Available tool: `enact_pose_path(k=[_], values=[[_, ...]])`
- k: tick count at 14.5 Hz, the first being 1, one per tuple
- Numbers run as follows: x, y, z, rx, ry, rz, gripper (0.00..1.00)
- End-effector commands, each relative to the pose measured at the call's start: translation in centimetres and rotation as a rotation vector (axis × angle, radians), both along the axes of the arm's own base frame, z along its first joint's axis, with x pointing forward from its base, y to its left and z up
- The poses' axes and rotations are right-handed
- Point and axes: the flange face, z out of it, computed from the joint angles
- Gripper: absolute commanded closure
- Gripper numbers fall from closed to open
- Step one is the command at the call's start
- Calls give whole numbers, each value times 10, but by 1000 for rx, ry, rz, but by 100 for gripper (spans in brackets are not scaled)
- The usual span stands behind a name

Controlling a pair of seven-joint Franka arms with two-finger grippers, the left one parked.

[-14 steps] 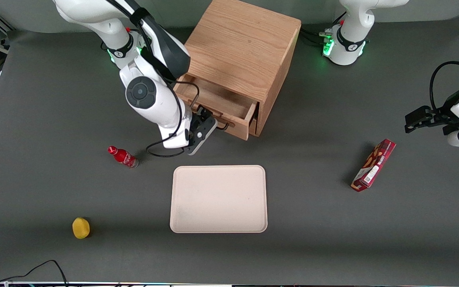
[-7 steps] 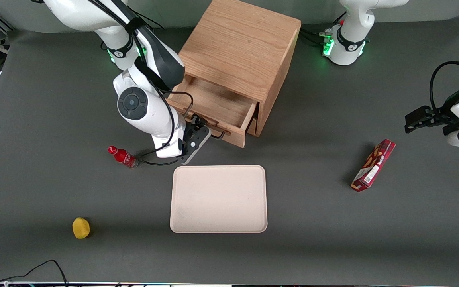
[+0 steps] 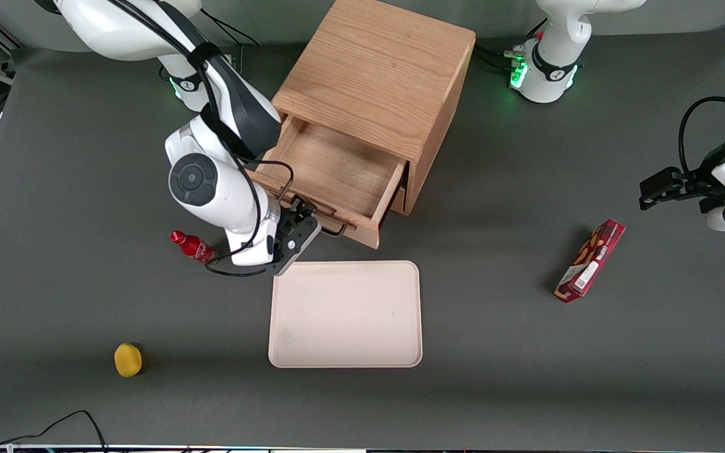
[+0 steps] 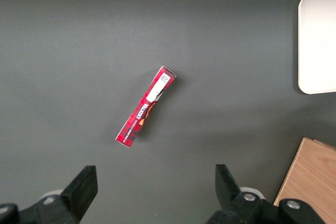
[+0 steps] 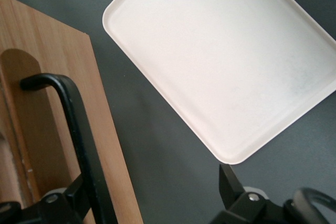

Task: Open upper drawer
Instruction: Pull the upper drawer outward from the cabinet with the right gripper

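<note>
At handle (image 3: 331, 231), tool (image 3: 303, 217), upper drawer (image 3: 331, 173) farther out

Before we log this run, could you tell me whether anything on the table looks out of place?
Nothing stands out. The gripper is at the handle of the upper drawer, which is pulled out squarely; the tray lies flat and bare.

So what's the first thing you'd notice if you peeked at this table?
The big oak cabinet with its upper drawer pulled out and empty. The right arm's end effector sits at the drawer's black handle. A pale tray lies nearer the front camera, and a small red bottle lies beside the arm.
</note>
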Motion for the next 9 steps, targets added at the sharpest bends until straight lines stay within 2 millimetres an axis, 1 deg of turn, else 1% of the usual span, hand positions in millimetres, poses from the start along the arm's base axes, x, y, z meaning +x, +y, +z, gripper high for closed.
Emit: enact_pose_path(k=[1,3,4,5,9], values=[[17,-7,-2,1,-7,34,0],[25,-15,-3,4,-11,32,0],[27,-15,-2,-3,-18,37,0],[28,-15,-5,-12,-20,43,0],[41,-27,-7,-13,-27,21,0]])
